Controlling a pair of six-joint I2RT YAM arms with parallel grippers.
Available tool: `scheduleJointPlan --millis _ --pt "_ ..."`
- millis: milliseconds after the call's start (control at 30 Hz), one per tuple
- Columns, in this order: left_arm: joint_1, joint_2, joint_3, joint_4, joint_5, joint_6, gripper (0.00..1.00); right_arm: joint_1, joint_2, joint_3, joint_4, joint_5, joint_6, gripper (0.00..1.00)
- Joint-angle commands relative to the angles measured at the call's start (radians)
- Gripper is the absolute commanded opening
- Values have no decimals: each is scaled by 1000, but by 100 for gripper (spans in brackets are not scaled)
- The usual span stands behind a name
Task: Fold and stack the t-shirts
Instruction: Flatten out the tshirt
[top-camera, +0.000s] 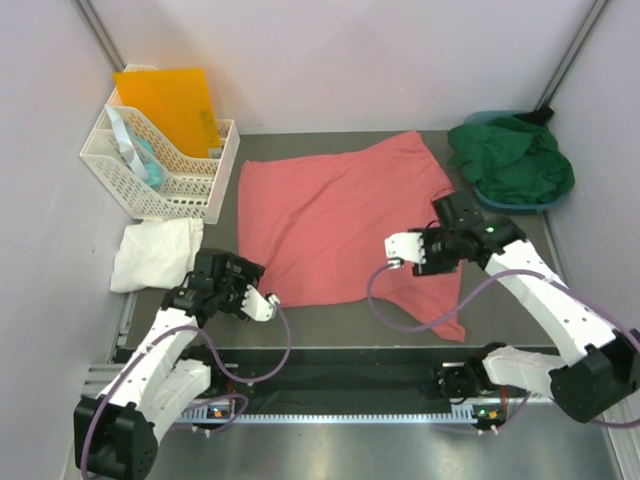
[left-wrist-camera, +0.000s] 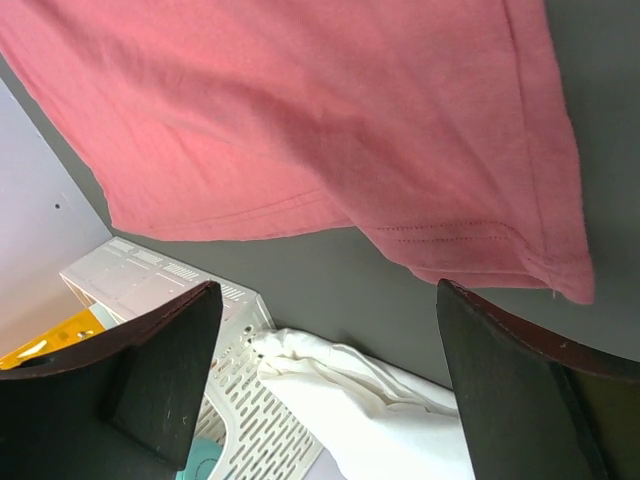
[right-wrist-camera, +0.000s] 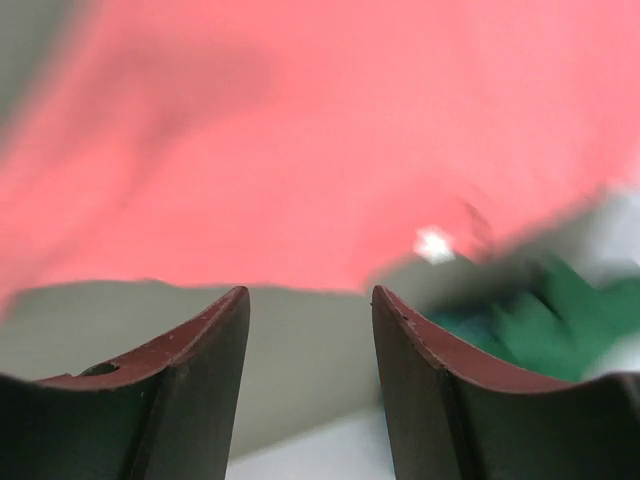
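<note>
Pink tee (top-camera: 330, 215), flat, L-R, neck right

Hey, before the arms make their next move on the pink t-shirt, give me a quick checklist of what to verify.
1. Left gripper open and empty: ok.
2. Right gripper open, nothing between its fingers: ok.
3. Pink t-shirt lying flat and square: not ok, a flap trails toward the near right.
4. Left gripper lined up on the shirt's near left corner: cannot tell.
5. White t-shirt clear of the pink one: ok, folded at the left.
6. Green t-shirt out of the way: ok, bunched at the far right.
</note>
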Motion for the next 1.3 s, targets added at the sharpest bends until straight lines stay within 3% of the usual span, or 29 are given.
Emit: scheduleJointPlan --millis 0,200,533,1067,1267 --pt "6 22 2 87 9 -29 92 103 71 -63 -130 -104 134 51" --pt "6 6 -9 110 3 -42 91 181 80 -215 86 -116 293 46" --pt "6 1 -6 144 -35 -54 91 238 57 -339 209 -124 430 47" --pt "6 18 20 170 -78 -94 90 239 169 -384 346 -128 487 48" --pt "6 12 13 185 -93 -98 89 241 193 -390 359 -119 488 42"
